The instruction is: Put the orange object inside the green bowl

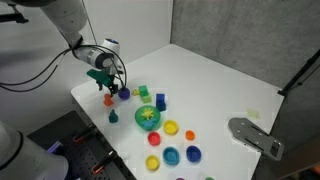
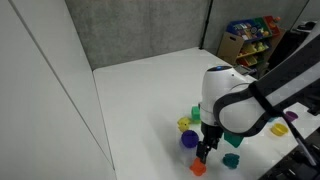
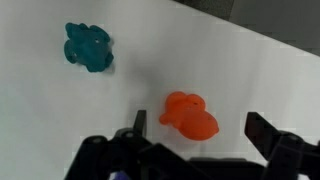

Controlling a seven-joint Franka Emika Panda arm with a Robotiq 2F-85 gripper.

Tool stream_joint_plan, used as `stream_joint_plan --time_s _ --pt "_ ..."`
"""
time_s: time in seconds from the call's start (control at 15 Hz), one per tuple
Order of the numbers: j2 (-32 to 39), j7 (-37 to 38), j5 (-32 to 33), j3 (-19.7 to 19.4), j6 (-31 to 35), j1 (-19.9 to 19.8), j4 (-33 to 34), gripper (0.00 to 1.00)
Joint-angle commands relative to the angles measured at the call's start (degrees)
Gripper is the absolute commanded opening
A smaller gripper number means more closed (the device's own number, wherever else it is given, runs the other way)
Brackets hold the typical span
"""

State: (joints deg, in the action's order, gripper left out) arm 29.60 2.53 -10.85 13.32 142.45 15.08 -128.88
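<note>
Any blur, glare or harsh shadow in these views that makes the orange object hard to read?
Wrist view: soft focus, the orange object and a teal toy are fuzzy-edged blobs, faint shadows, no glare. In both exterior views: even lighting on the white table, but low resolution leaves the orange object tiny.

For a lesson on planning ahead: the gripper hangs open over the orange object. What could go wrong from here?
The orange object is small and rounded, so the open gripper could pinch it sideways and flick it. It lies near the edge of the table, so it might roll off.
</note>
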Motion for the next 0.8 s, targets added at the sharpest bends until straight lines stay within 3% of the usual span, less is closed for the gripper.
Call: stream_joint_plan --time_s 0.0,0.33,0.4,0.47,0.6,0.73 --pt "3.5 -1.7 1.5 0.7 2.9 0.1 1.2 1.0" --pt "7.3 -2.5 3.7 1.0 7.6 0.9 1.5 1.0" --pt "7.8 -2.4 4.2 1.1 8.6 1.0 1.6 0.96" --pt "8.1 -2.3 4.8 1.1 9.4 1.2 1.6 0.74" --pt "8.4 -1.9 6.1 0.9 10.7 1.7 1.6 0.68" --pt "8.3 -1.7 6.9 0.8 11.6 2.1 1.6 0.51"
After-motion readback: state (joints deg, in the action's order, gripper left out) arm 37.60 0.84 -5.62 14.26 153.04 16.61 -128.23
